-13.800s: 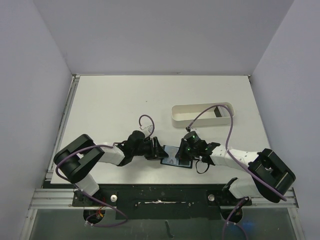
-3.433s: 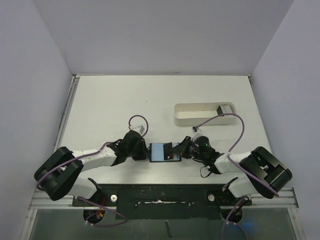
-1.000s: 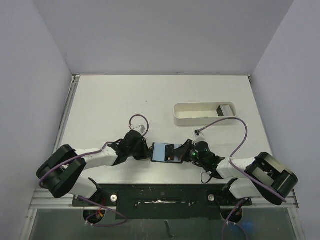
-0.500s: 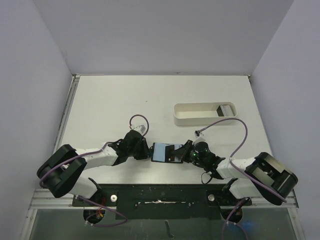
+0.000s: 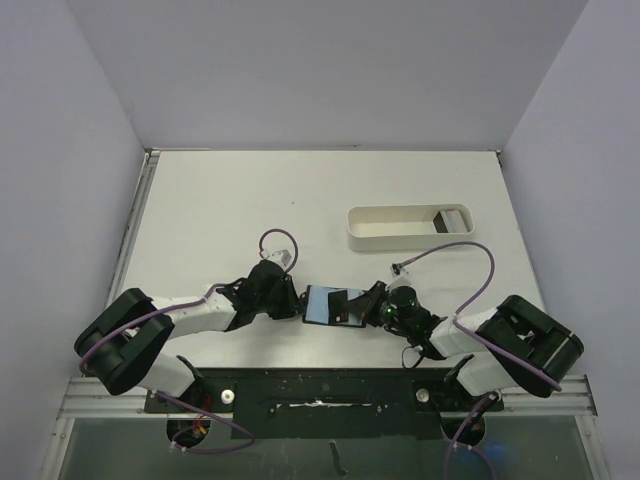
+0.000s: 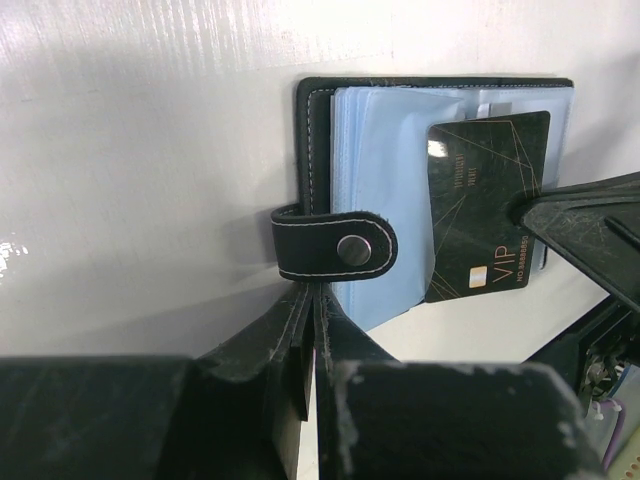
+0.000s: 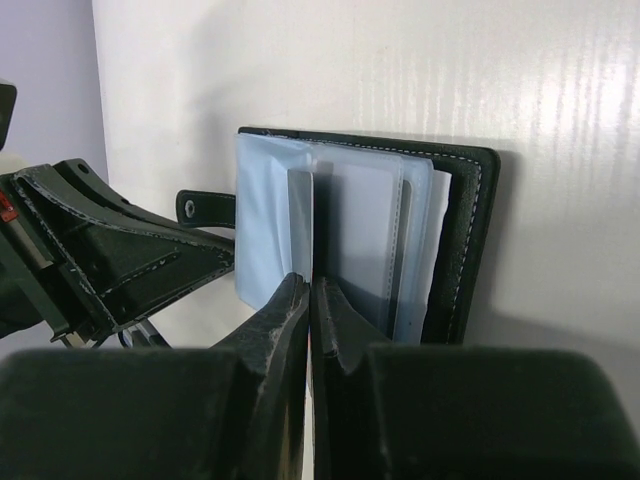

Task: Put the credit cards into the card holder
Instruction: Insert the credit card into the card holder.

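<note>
The card holder lies open near the table's front edge, black cover down and bluish pockets up. My left gripper is shut on the cover's stitched edge just below the snap tab; the grip shows in the left wrist view. My right gripper is shut on a black credit card with gold lines. The card lies over the pockets, one end sticking out past them. In the right wrist view the card is edge-on between the shut fingers. I cannot tell whether it sits inside a pocket.
A long white oval tray stands at the back right, with a grey flat piece in its right end. Purple cables loop over both arms. The table's front rail lies just in front of the grippers.
Both grippers and the holder have moved. The right arm's rear links have also shifted slightly.
</note>
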Tool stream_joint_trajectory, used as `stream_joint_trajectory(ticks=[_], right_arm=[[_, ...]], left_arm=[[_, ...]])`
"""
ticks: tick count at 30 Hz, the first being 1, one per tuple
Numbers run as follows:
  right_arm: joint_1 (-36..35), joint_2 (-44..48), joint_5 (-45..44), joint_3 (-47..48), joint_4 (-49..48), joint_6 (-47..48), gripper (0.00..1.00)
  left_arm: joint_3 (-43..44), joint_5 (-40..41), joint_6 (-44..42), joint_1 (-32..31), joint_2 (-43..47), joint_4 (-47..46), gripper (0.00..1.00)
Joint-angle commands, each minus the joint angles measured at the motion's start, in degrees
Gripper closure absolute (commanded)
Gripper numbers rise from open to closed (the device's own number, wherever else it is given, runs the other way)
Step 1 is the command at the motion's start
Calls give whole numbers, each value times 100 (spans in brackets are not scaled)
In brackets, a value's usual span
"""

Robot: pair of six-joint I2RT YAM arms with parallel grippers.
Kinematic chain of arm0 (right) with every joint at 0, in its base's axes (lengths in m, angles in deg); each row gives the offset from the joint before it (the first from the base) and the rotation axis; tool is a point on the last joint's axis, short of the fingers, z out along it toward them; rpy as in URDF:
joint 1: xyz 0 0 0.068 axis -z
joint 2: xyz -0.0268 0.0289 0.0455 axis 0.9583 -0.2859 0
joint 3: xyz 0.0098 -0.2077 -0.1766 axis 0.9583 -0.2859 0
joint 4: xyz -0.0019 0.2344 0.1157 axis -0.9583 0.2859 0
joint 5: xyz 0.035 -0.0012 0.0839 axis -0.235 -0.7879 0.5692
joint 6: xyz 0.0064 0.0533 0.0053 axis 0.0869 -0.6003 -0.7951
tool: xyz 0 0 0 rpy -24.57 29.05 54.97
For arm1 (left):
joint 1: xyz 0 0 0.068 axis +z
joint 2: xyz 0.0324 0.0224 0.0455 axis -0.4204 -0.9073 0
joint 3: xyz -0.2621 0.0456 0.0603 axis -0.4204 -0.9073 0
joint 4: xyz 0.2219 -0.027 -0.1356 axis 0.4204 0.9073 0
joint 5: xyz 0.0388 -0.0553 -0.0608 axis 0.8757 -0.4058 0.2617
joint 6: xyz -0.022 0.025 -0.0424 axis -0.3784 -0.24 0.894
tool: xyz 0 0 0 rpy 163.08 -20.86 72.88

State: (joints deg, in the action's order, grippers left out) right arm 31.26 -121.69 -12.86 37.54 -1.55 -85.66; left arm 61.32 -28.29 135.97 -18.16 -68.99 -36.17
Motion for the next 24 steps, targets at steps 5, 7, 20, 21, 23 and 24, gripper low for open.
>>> stream_joint_trajectory(ticks=[5,7,20,21,23,24], right_arm=[[-91,654,-440,-250,357,-73,100],[-115,804,-507,-245,511,-24,100],[-311,924,-795,-359,454,-69,100],[-340,974,-828,-353,500,-44,100],[-379,1063,-892,-325,610,-13,100],[-402,1096,-934,-327,648,-4,100]], left_arm=[[-65,14,-13,-22,-172,-21,97],[-57,5,-5,-22,-191,-36,97],[-91,7,57,-22,-209,-73,97],[-92,11,57,-22,-205,-73,97],[-92,9,58,-22,-200,-73,97],[-92,18,57,-22,-198,-73,97]])
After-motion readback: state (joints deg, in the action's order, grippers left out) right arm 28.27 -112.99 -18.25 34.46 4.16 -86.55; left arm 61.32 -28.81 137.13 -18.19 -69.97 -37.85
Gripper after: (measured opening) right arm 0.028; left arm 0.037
